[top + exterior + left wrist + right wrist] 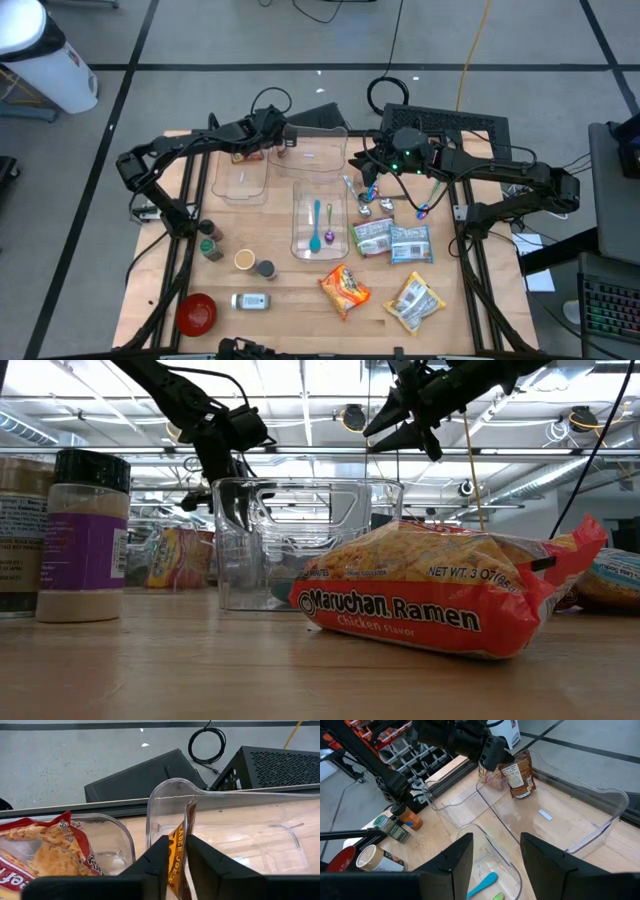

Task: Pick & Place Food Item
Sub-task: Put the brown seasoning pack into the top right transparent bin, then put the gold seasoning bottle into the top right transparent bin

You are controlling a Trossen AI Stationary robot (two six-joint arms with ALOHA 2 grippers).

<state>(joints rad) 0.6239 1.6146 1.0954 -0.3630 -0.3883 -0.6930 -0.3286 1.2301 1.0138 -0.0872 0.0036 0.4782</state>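
Two wrist views alone show left hand pinching brown packet.

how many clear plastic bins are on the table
3: one bin at the back left, one bin at the back middle under the left gripper, one bin in the centre holding spoons.

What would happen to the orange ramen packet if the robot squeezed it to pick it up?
The ramen packet would probably crinkle, since its wrapper looks thin and shiny. It seems puffy and likely light for its size. The noodles inside may crack under a hard pinch, and the glossy plastic could slip.
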